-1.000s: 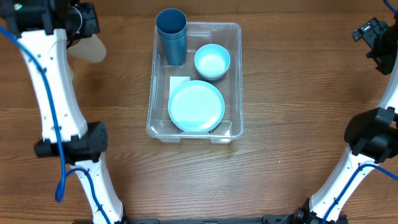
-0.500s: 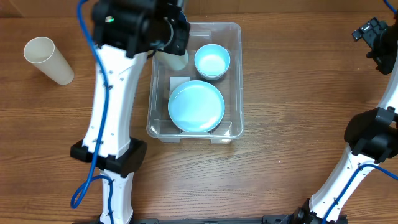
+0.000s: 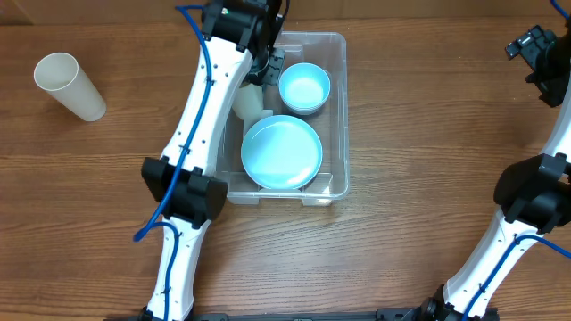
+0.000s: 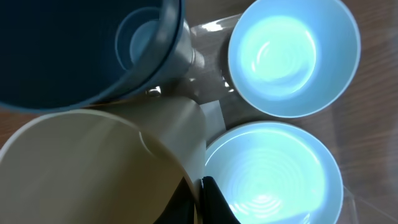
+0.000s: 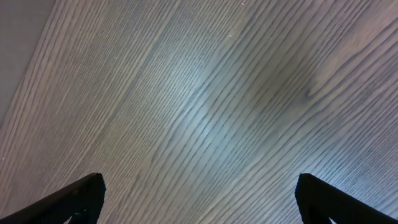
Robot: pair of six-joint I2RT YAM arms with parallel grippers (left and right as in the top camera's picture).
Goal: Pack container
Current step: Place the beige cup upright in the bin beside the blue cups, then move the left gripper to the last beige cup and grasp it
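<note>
Though half-hidden, the left pincer (image 4: 198,200) clamps a cream cup (image 4: 106,165) — right pincer (image 5: 199,198) gapes, empty.

From overhead, the left arm (image 3: 210,98) blocks the back left corner of the container (image 3: 343,107). At the wrist, a cream cup (image 4: 93,162) and a blurred dark blue cup (image 4: 74,50) run off the frame; the left hand (image 4: 198,202) is a dark sliver, its grip unreadable.
</note>
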